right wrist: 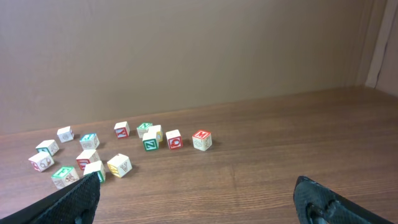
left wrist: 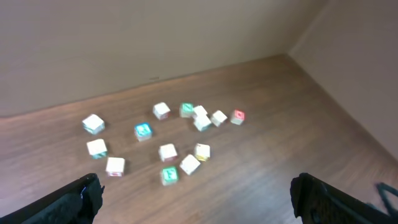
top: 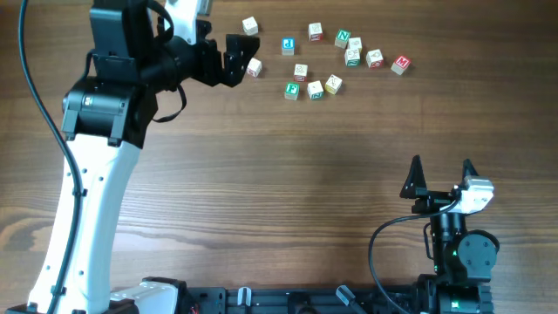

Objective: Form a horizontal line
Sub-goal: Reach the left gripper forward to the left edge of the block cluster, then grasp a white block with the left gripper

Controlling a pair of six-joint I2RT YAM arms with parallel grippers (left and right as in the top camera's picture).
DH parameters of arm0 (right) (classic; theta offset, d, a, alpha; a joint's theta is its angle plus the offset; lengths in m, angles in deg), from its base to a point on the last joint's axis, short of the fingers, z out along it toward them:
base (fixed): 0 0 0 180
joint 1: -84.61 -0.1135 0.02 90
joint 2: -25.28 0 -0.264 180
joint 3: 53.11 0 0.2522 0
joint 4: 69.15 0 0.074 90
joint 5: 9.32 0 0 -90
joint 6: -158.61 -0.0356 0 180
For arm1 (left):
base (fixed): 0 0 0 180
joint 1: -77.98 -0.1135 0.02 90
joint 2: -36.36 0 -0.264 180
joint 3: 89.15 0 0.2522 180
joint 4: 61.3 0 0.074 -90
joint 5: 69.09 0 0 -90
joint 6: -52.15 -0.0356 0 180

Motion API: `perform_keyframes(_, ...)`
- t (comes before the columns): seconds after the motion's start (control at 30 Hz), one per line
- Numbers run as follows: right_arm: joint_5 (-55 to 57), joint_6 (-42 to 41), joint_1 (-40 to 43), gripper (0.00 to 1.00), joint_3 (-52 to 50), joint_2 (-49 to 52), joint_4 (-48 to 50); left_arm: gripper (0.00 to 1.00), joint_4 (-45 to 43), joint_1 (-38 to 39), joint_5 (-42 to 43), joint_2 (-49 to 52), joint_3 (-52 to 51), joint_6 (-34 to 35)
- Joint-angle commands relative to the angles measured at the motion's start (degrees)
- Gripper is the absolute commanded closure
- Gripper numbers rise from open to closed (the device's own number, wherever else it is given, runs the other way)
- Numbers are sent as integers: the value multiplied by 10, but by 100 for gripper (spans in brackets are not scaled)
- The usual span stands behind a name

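Where the row (top: 375, 58) sits: far side of the table (top: 288, 192), at the right end of the scatter (top: 300, 71); left to right, a green-marked cube, a red-marked one and a red M.
Row joints: the right wrist view shows slim gaps between the three, so they are not edge to edge.
Pale cube (top: 353, 44): close behind the green end; whether they touch is unclear.
Left gripper (top: 242, 59): jaws spread wide with nothing between them, high above the table.
Nearest cube (top: 254, 67): far below the left fingers, with no contact.
Right gripper (top: 441, 164): jaws spread wide and empty, well apart from every cube.
Cut off: each wrist view shows only dark finger ends in its lower corners.
Hidden: in the right wrist view a finger (right wrist: 74, 199) covers part of one cube.
Blurred: the left wrist view is soft, so its letters are unreadable.
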Motion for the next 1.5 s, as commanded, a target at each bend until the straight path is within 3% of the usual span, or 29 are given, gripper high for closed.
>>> perform_keyframes(0.0,-7,10,-2,0,-1,-2,2,0,-17,28,-109,3,11,2)
perform_keyframes(0.13,-7,10,-2,0,-1,-2,2,0,-50,64,-199,14,11,1)
perform_keyframes(0.57,-7,10,-2,0,-1,-2,2,0,-42,66,-192,232,145,13)
perform_keyframes(0.83,-7,10,-2,0,-1,-2,2,1,-64,66,-190,349,147,12)
perform_keyframes(1.07,-7,10,-2,0,-1,-2,2,7,-88,66,-190,411,147,12)
perform_keyframes(1.47,-7,10,-2,0,-1,-2,2,10,-129,40,-190,490,147,12)
